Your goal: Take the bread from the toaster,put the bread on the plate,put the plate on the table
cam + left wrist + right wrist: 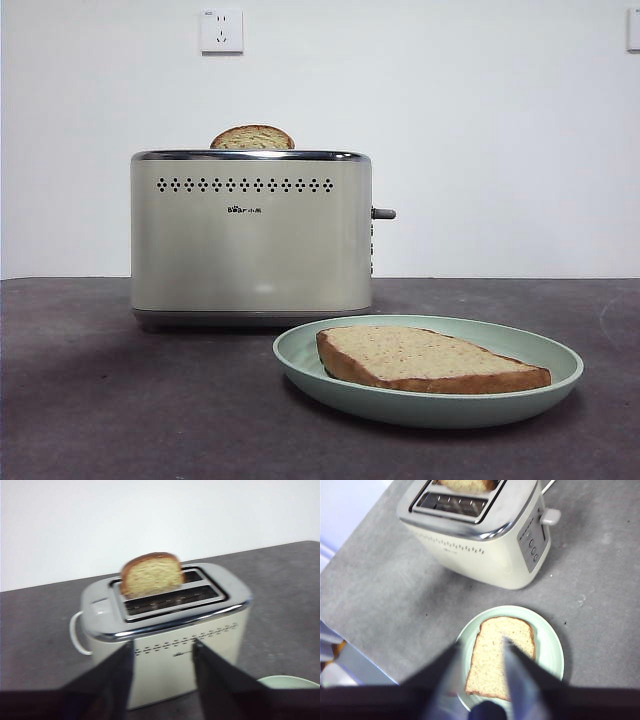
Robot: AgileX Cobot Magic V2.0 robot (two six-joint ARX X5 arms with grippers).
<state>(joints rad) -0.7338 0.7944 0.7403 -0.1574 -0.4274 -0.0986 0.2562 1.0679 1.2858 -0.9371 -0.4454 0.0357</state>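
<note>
The cream toaster stands on the dark table at the centre left. The wide flat bread lies on the mint-green plate, which rests on the table in front of the toaster's right end. My left gripper is open and empty, hovering in front of the toaster. My right gripper is open and empty above the bread and plate. Neither gripper shows in the front view.
A narrower, darker dome-topped slice stands in the toaster's back slot, also in the left wrist view. The grey lever sticks out on the toaster's right. A white cord loops by its other end. A wall socket is behind.
</note>
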